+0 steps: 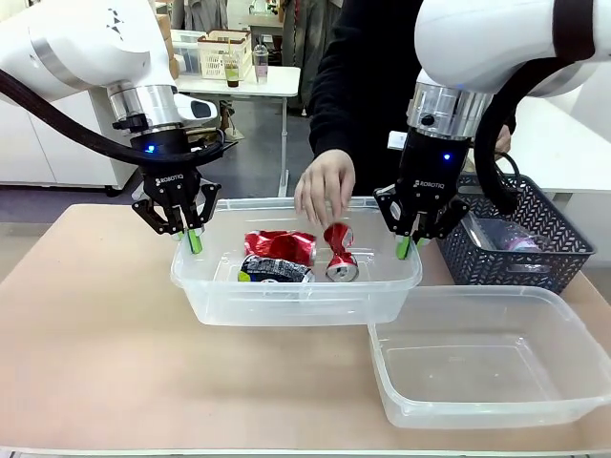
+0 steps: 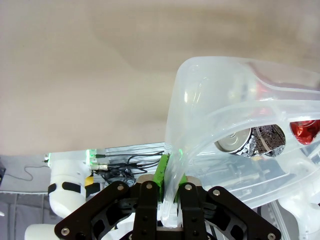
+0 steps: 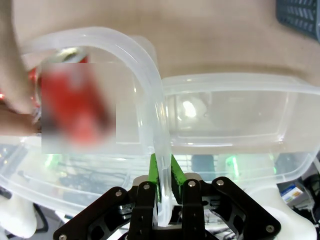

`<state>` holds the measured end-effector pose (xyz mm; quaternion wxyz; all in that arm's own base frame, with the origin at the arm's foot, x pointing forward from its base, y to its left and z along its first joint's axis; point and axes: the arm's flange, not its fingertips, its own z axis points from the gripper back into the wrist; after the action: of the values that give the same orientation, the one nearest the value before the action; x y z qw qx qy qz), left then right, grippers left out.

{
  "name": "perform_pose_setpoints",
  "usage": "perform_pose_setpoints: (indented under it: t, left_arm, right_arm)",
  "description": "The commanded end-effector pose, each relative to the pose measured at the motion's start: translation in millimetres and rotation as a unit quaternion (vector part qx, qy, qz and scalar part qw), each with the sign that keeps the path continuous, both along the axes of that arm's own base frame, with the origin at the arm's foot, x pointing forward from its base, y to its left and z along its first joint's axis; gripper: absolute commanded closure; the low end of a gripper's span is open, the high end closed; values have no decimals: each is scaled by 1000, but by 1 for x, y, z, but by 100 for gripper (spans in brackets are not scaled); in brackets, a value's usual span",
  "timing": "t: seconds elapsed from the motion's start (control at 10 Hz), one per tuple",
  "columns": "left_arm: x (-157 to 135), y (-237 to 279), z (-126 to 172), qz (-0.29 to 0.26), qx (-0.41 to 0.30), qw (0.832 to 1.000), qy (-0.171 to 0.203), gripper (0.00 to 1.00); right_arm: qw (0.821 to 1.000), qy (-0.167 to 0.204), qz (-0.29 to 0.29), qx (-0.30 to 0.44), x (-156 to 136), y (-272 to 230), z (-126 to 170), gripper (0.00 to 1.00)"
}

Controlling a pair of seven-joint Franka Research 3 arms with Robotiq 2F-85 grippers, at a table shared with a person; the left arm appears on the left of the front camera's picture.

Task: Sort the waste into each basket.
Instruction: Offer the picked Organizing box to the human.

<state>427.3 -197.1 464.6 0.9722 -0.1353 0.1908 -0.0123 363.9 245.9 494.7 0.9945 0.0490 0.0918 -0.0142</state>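
Left gripper [image 1: 190,234] and right gripper [image 1: 410,246] shut tight on one tub [image 1: 286,305].
Each pinches an opposite end rim; crushed cans [image 1: 279,246] lie inside, between the two.

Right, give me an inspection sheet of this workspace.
Surface: beige table, carrying one tub and a basket; the other tub is held up above it.
Job's things: three crushed cans in the far tub; near tub empty.
Clutter: dark lattice basket with something clear inside.
Hands: left hand and right hand each shut on the far tub's rim; a person's hand is at the upright can.
Cables: black hoses along both arms.
Surroundings: white table with bottles behind.
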Motion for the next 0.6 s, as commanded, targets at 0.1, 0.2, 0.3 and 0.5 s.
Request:
perform_pose_setpoints:
  t: [0.1,0.2,0.3,0.5]
  left_arm:
    - [0,1,2,1,0,1000,-3,93]
    - [0,1,2,1,0,1000,-3,93]
    - [0,1,2,1,0,1000,-3,93]
    - [0,1,2,1,0,1000,-3,93]
  right_arm:
    - [1000,0,0,1,0,0,1,90]
    - [1000,0,0,1,0,0,1,90]
    - [1000,0,0,1,0,0,1,90]
    - [1000,0,0,1,0,0,1,90]
